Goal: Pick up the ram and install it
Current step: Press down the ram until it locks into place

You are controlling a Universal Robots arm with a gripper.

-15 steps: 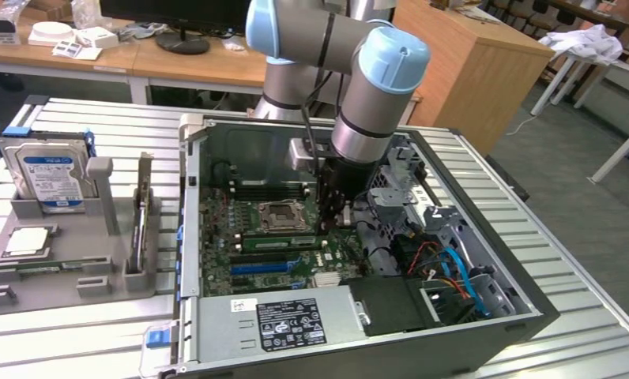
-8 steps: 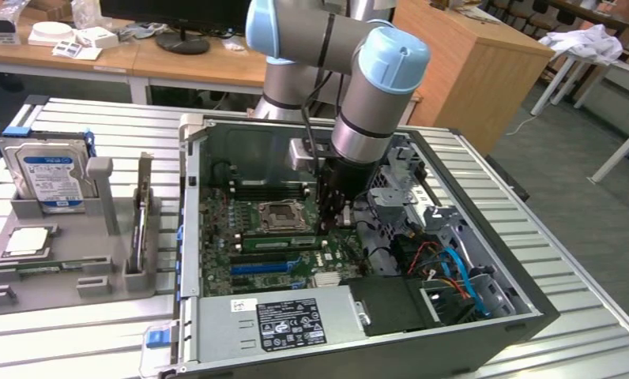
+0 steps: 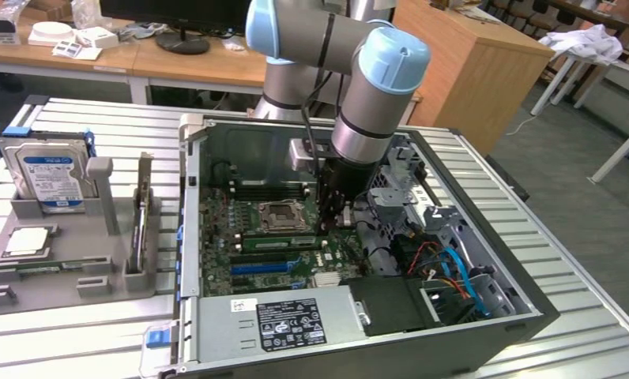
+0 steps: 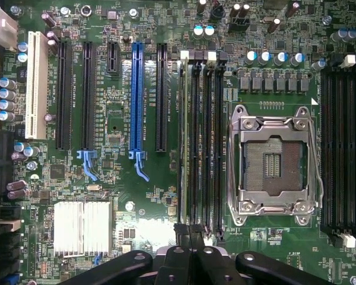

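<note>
While shut hand [image 4: 193,261] hovers, flat green ram [image 4: 182,136] seated in black slot

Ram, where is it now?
Wrist view: the ram sits edge-on in a memory slot, between the CPU socket and the black expansion slot.

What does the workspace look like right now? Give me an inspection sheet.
Surface: slatted metal table carrying an open computer case and a grey parts tray.
Job's things: ram stands edge-on in a motherboard slot beside the empty processor socket.
Clutter: hard drive and processor chip in the tray.
Grippers: gripper inside the case, jaws shut over the slot's end; contact unclear.
Cables: orange and blue cables inside the case.
Surroundings: desks, wooden cabinet.
</note>
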